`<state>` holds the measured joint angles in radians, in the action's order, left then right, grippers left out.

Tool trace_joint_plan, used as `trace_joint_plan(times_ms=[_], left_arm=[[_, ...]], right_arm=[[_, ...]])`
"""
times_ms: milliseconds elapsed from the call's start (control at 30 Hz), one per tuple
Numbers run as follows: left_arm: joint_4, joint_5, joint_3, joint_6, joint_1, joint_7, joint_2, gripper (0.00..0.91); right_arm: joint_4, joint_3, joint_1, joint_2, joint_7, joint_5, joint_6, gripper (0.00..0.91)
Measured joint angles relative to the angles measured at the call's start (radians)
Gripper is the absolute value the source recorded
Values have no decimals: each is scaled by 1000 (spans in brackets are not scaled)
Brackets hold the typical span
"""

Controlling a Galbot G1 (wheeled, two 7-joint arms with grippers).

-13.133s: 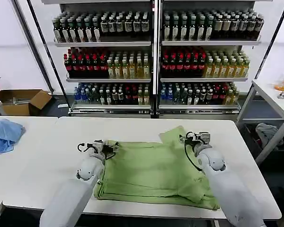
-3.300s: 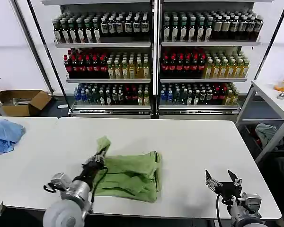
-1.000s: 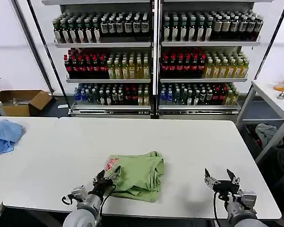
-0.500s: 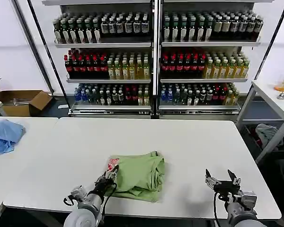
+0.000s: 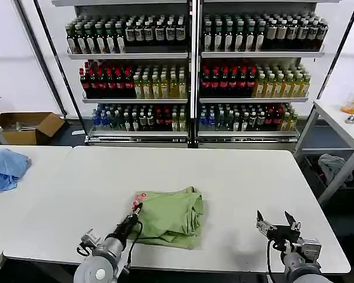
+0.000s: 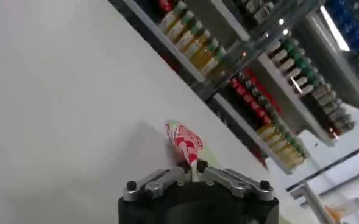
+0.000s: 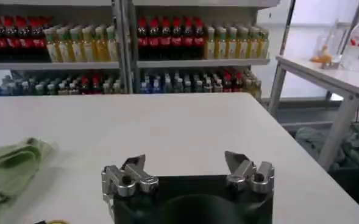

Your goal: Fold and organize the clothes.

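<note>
One shirt (image 5: 172, 216), folded; two tools nearby.

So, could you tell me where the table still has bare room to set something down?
Bare table runs from the folded shirt back to the far edge by the bottle shelves, and between the shirt and the open right gripper. It is crowded at the near left edge, where the left gripper pinches the shirt by its patch. The blue cloth occupies the side table.
</note>
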<state>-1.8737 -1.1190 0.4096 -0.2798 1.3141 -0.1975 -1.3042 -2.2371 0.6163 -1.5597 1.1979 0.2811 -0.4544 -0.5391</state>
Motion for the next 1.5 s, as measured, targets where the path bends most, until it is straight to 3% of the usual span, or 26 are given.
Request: trace_joint_plan(times_ms=[267, 567, 700, 833, 1000, 1167, 1500], left_arm=[[-49, -89, 121, -17, -12, -16, 45, 40], [-119, -100, 308, -93, -50, -21, 194, 40], [-166, -72, 313, -136, -76, -9, 239, 40], [-184, 37, 229, -174, -101, 14, 253, 40], [-136, 248, 53, -206, -142, 22, 214, 40], [-53, 436, -127, -234, -217, 12, 125, 40], [147, 584, -396, -261, -406, -39, -83, 50]], right_arm=[[0, 3, 5, -7, -3, -9, 4, 907], [4, -8, 22, -15, -5, -19, 6, 907], [4, -11, 23, -15, -7, -20, 8, 907], [-1, -9, 19, -15, -8, -20, 11, 907], [-11, 2, 8, -15, -10, -20, 14, 907], [-16, 17, -4, -15, -14, -23, 21, 907], [-28, 31, -15, -11, -17, -28, 26, 907]])
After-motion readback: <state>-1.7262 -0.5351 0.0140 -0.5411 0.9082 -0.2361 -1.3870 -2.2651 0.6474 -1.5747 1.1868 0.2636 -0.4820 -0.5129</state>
